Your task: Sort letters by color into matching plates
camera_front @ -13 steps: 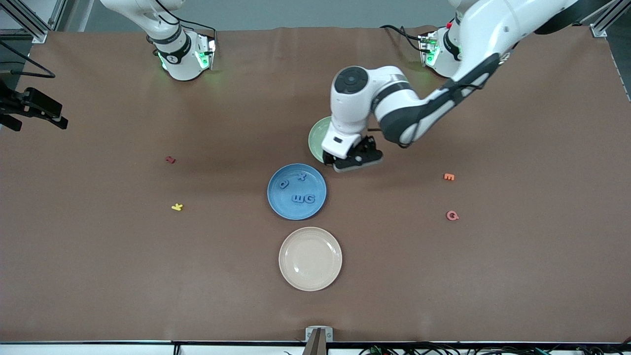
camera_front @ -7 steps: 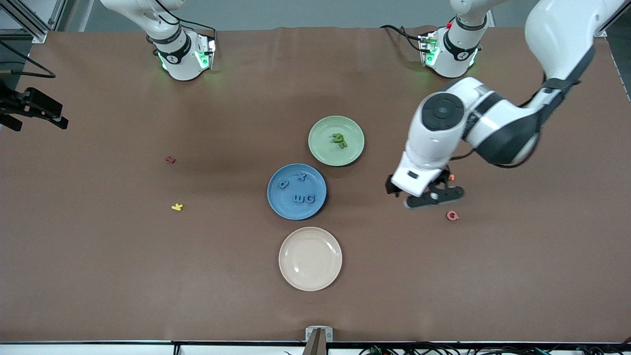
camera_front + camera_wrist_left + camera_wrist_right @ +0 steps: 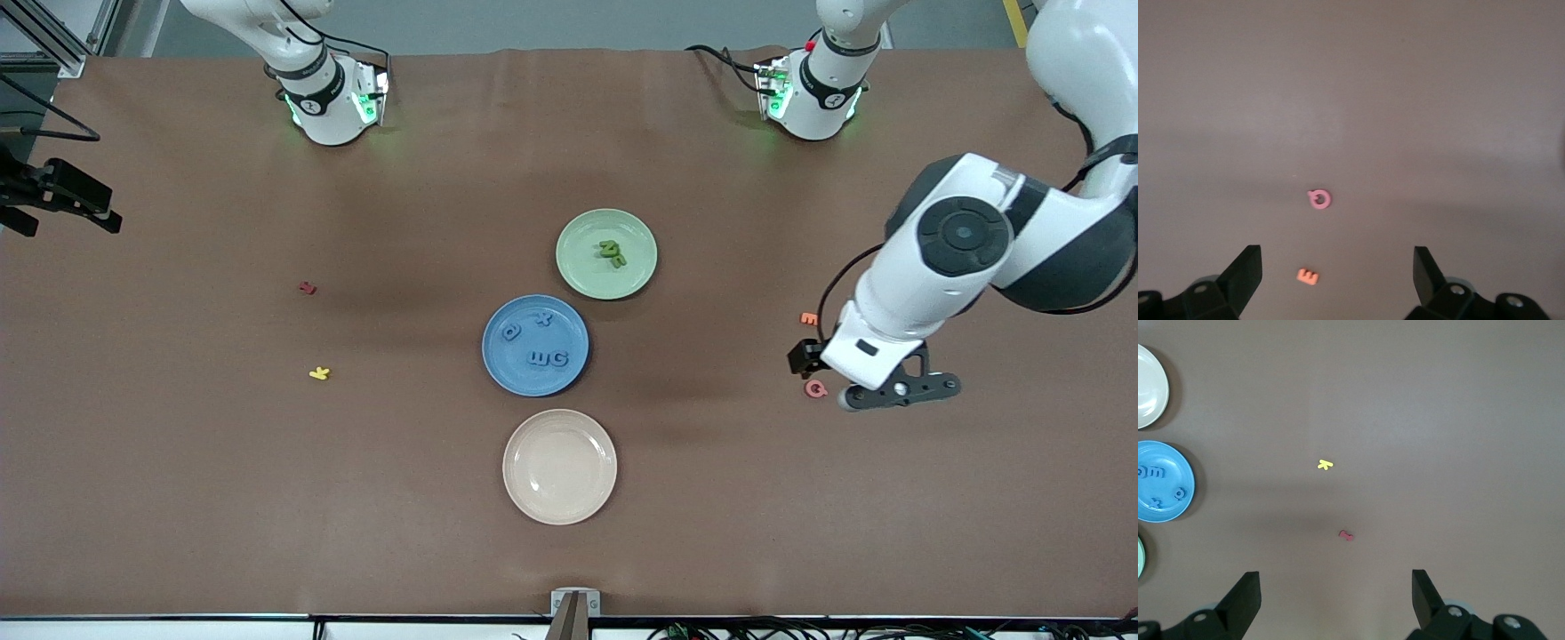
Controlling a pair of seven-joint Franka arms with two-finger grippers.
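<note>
Even, diffuse overhead light fills the front view. The table (image 3: 178,498) carries soft, blurred shadows, darkest beside the blue plate (image 3: 498,373). The cream plate (image 3: 524,498) shows faint glare. Green lamps glow at both arm bases. Both wrist views are dimmer, greyer and slightly soft, with darkened corners.

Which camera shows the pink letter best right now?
The left wrist view: the pink letter lies unobstructed mid-picture, ring shape clear, beside the orange letter. The front view shows it tiny, right beside the left gripper. The right wrist view misses it.
</note>
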